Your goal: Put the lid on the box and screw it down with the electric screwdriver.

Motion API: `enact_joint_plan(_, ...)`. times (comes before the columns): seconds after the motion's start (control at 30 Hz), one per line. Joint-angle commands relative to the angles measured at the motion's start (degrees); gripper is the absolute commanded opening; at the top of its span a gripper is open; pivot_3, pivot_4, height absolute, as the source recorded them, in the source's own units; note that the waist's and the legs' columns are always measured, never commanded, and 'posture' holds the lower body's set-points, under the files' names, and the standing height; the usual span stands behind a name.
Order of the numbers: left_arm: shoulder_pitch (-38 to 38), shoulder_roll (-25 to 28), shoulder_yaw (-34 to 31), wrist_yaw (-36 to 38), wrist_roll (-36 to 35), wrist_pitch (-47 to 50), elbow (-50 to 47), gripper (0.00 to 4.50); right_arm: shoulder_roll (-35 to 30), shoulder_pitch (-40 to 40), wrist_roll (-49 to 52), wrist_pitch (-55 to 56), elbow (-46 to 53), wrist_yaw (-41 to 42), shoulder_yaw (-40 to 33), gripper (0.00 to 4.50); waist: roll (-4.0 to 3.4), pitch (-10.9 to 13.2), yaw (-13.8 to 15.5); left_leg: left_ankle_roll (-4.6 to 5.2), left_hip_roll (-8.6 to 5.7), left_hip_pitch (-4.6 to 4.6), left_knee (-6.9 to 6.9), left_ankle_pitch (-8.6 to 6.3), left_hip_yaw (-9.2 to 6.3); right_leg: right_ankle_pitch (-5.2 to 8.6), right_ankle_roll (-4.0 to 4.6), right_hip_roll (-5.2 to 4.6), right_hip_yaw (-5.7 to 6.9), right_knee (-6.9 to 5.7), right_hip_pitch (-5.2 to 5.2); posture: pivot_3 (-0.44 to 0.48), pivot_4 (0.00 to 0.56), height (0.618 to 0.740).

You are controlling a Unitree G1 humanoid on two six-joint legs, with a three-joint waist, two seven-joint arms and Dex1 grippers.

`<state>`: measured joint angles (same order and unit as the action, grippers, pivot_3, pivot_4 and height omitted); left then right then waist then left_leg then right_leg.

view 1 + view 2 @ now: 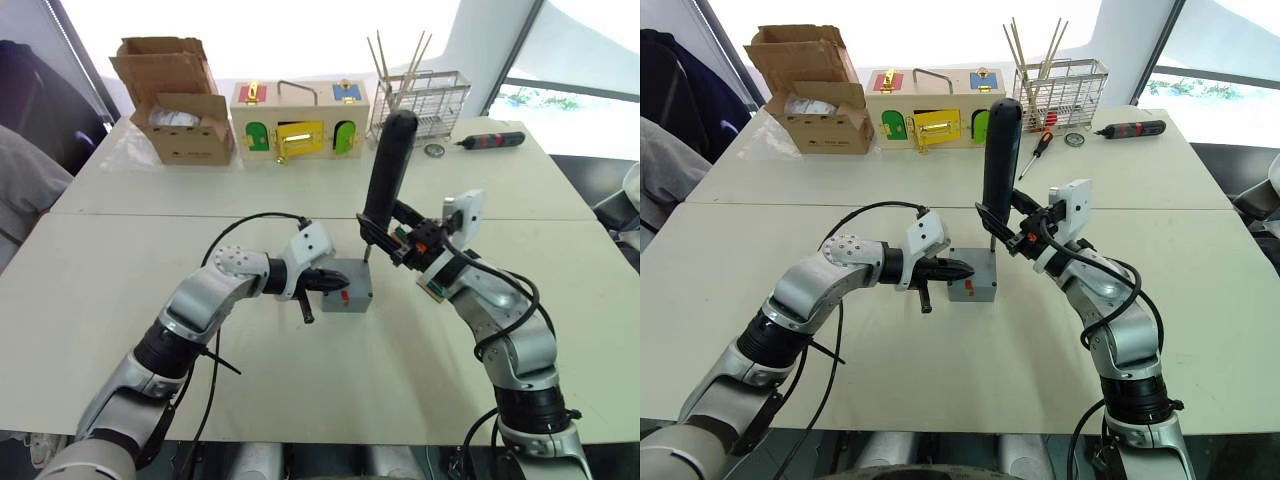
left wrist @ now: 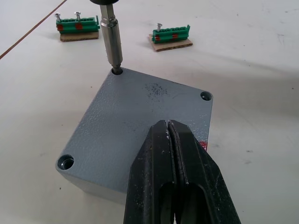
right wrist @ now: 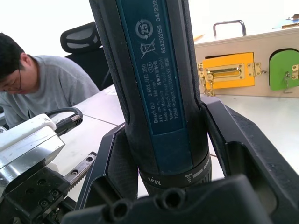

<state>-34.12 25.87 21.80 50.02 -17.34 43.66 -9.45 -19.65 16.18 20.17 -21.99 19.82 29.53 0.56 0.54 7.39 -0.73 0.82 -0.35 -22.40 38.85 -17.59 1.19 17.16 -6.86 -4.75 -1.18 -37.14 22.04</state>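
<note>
The grey box [image 1: 347,290] stands mid-table with the lid [image 2: 140,107] lying flat on it. A red mark shows on the box's side. My right gripper [image 1: 388,232] is shut on the electric screwdriver [image 1: 388,165], which stands nearly upright. Its metal bit [image 2: 112,39] sits in the lid's far corner screw hole. In the right wrist view the black fingers [image 3: 243,140] clamp the driver's body [image 3: 159,84]. My left gripper [image 2: 169,127] is shut with nothing between its fingers, and its tips rest over the middle of the lid; in the head view the left gripper [image 1: 338,282] meets the box from the left.
Two green terminal blocks [image 2: 78,24] holding screws lie to the right of the box. Along the table's far edge stand a cardboard box [image 1: 180,100], a wooden box with coloured doors [image 1: 298,122], a wire basket [image 1: 425,98] and a slim black-and-red driver [image 1: 490,140]. A seated person [image 3: 42,84] is at the left.
</note>
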Motion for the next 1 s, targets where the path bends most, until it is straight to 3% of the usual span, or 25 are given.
enact_joint_plan(0.03, 1.25, 0.86, 2.86, 0.26, 1.99, 1.06, 0.69, 0.0, -0.09, -2.95, -1.21, -2.59, -3.27, 1.62, 4.58, 1.88, 0.02, -0.09, 0.0, 0.0, 0.0, 0.0, -0.01, 0.0, 0.0, 0.0, 0.0, 0.0, 0.0, 0.01, 0.0, 0.0, 0.15, 0.74)
enact_joint_plan(0.73, 1.36, 0.82, 3.41, -0.01, 2.72, 1.17, 1.08, 0.0, -0.05, -4.41, -3.09, -2.96, -4.38, -0.02, 4.56, 1.88, 0.12, -0.45, 0.01, -0.01, 0.0, 0.14, -0.2, -0.01, -0.01, 0.07, 0.13, -0.29, 0.01, 0.19, -0.14, 0.0, 0.15, 0.74)
enact_joint_plan(0.9, 1.63, 0.62, 3.43, -0.24, 2.97, 1.14, 1.44, 0.0, -0.08, -4.98, -3.22, -2.96, -4.21, -0.2, 4.83, 1.88, 0.14, -0.65, -0.07, -0.07, 0.0, 1.14, -0.92, 0.0, -0.01, 0.12, 0.24, -0.36, 0.06, 0.97, -1.14, 0.0, 0.15, 0.74)
enact_joint_plan(1.0, 1.81, 0.51, 3.49, -0.21, 3.09, 1.3, 1.5, 0.0, -0.31, -5.39, -3.59, -2.99, -4.29, -0.22, 5.11, 1.88, 0.16, -0.72, -0.1, -0.09, 0.0, 1.13, -0.96, -0.02, -0.01, 0.15, 0.3, -0.44, 0.06, 1.06, -1.16, 0.0, 0.15, 0.74)
